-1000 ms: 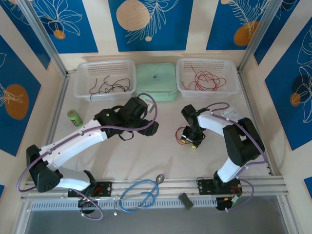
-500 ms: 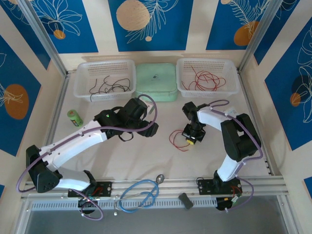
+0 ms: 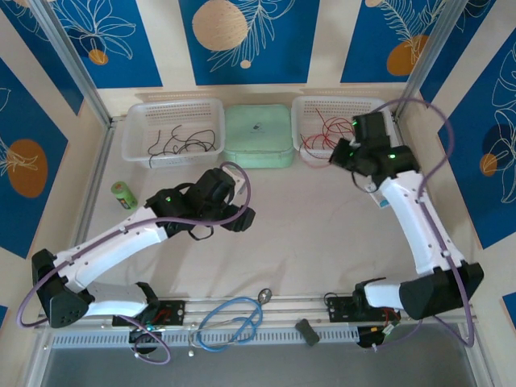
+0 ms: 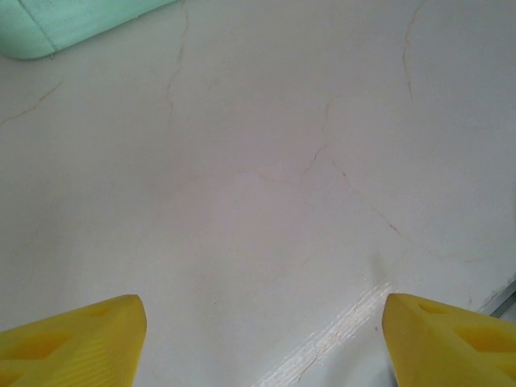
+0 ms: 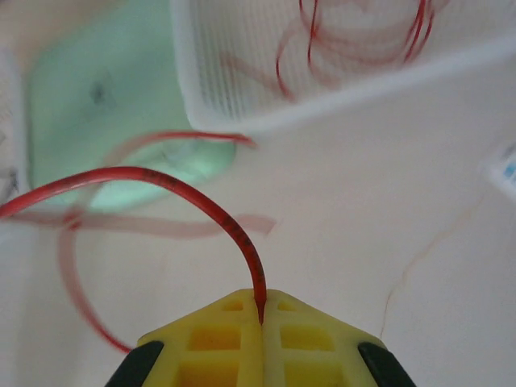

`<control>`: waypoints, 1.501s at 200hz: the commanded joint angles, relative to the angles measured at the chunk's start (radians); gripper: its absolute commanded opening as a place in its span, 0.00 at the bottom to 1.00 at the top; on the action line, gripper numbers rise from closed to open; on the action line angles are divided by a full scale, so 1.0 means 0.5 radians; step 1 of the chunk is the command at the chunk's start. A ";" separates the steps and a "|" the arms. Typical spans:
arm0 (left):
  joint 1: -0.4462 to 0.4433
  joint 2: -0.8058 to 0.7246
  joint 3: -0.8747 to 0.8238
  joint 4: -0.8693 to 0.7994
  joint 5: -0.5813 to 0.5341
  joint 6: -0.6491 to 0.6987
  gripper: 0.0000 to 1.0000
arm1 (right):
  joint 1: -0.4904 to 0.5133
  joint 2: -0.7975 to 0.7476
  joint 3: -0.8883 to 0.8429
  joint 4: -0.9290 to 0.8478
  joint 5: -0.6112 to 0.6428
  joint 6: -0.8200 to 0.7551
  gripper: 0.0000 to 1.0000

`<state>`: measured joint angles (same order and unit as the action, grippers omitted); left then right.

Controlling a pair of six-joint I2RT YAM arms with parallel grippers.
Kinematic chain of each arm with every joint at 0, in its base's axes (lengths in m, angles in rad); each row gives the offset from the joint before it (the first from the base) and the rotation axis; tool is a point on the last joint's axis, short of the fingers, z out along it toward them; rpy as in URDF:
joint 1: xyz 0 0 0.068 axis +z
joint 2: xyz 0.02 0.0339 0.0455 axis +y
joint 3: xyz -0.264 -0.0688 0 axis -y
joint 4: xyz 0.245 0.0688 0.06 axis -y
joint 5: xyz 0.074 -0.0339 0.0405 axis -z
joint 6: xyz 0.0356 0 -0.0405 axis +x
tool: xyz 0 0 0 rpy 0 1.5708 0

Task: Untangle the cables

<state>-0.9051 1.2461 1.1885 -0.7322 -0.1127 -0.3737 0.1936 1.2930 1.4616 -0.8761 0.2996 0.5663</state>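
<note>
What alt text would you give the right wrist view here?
Yellow jaws shut on a red cable that arches up and away to the left above the pale table. Behind it stand a white basket holding more red cables and, to its left, a mint-green box.

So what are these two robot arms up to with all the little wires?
They are separating thin cables. The right gripper is shut on a red cable, holding it close to the right basket, where other red cables lie. The left basket holds black cables. The left gripper hangs open over a bare patch of table, holding nothing.
</note>
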 commanded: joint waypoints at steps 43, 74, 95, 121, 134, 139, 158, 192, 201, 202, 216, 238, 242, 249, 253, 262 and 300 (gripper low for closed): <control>0.017 -0.162 -0.065 0.044 -0.056 -0.060 0.75 | -0.456 0.587 0.494 0.094 -0.037 -0.243 0.00; 0.018 -0.309 -0.107 0.029 -0.191 -0.050 0.79 | -0.559 1.041 0.782 0.128 -0.049 -0.211 0.00; 0.022 -0.404 -0.140 0.018 -0.310 -0.039 0.84 | -0.600 1.338 0.995 0.108 -0.076 -0.178 0.00; 0.033 -0.487 -0.184 0.018 -0.460 0.002 0.89 | -0.611 1.631 1.223 0.055 -0.065 -0.146 0.00; 0.041 -0.523 -0.216 0.020 -0.560 0.028 0.93 | -0.611 1.730 1.294 0.030 -0.053 -0.136 0.00; 0.046 -0.538 -0.230 0.026 -0.598 0.036 0.95 | -0.611 1.756 1.306 0.027 -0.047 -0.133 0.00; 0.073 -0.607 -0.288 0.076 -0.735 0.079 1.00 | -0.614 1.801 1.298 0.046 -0.041 -0.129 0.15; 0.205 -0.782 -0.453 0.301 -0.985 0.172 1.00 | -0.625 1.671 1.093 0.162 -0.053 -0.149 0.46; 0.272 -0.840 -0.543 0.389 -1.008 0.191 1.00 | -0.629 1.593 0.999 0.218 -0.061 -0.155 0.49; 0.280 -0.844 -0.558 0.407 -1.006 0.201 1.00 | -0.629 1.582 0.986 0.226 -0.062 -0.156 0.50; 0.362 -0.980 -0.800 0.706 -1.072 0.342 1.00 | -0.633 1.385 0.744 0.373 -0.076 -0.172 0.53; 0.684 -1.091 -1.093 1.045 -1.159 0.403 1.00 | -0.624 0.945 0.182 0.740 -0.079 -0.233 0.55; 0.746 -1.100 -1.154 1.131 -1.158 0.434 1.00 | -0.618 0.851 0.064 0.812 -0.075 -0.250 0.55; 0.848 -1.107 -1.277 1.332 -1.151 0.506 1.00 | -0.604 0.694 -0.145 0.967 -0.067 -0.281 0.55; 0.897 -1.108 -1.371 1.489 -1.133 0.566 1.00 | -0.596 0.603 -0.265 1.052 -0.060 -0.298 0.55; 1.005 -1.089 -1.597 1.934 -1.049 0.706 1.00 | -0.571 0.402 -0.538 1.262 -0.047 -0.355 0.55; 1.473 -0.561 -2.038 2.920 -0.684 0.673 0.99 | -0.511 -0.209 -1.482 2.067 -0.275 -0.596 0.56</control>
<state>-0.2649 0.8352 0.2222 0.3035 -0.5751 -0.0788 -0.0753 1.2736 0.9169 -0.1604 0.2539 0.3740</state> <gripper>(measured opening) 0.992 0.556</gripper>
